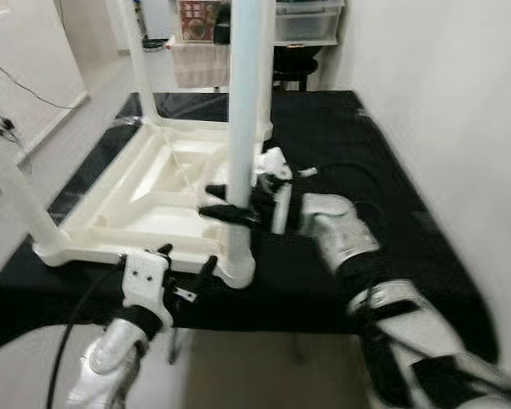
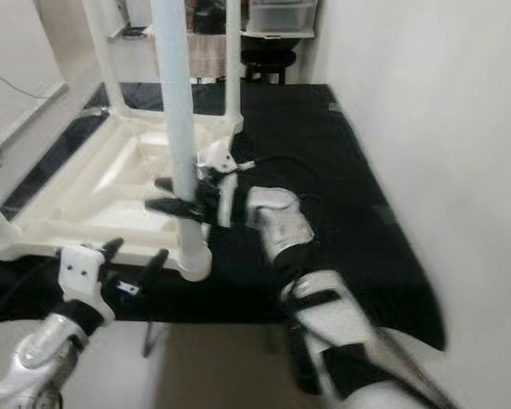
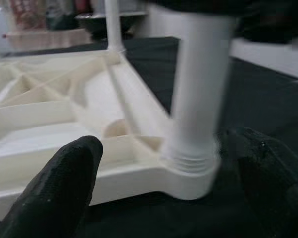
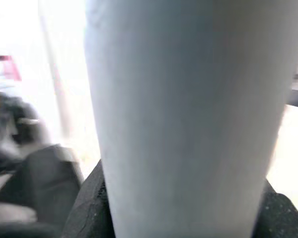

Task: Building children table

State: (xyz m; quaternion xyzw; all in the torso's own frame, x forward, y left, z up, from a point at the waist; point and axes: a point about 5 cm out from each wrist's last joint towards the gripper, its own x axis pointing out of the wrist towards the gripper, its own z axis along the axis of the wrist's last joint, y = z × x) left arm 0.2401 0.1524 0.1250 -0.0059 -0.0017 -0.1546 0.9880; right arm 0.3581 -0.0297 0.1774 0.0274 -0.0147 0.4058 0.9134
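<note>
My right claw (image 1: pixel 230 204) clamps the table leg (image 1: pixel 243 128), upright in the near-corner socket of the upturned tabletop (image 1: pixel 136 196) on the black mat (image 1: pixel 341 145). Left claw (image 1: pixel 187 264) gapes empty beside. Risk: cross-threading if the leg tilts.

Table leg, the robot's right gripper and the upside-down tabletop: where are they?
table leg (image 1: pixel 242 102), left eye view, mid shaft
right gripper (image 1: pixel 224 204), left eye view, fingers around the leg
tabletop (image 1: pixel 119 204), left eye view, ribbed underside
</note>
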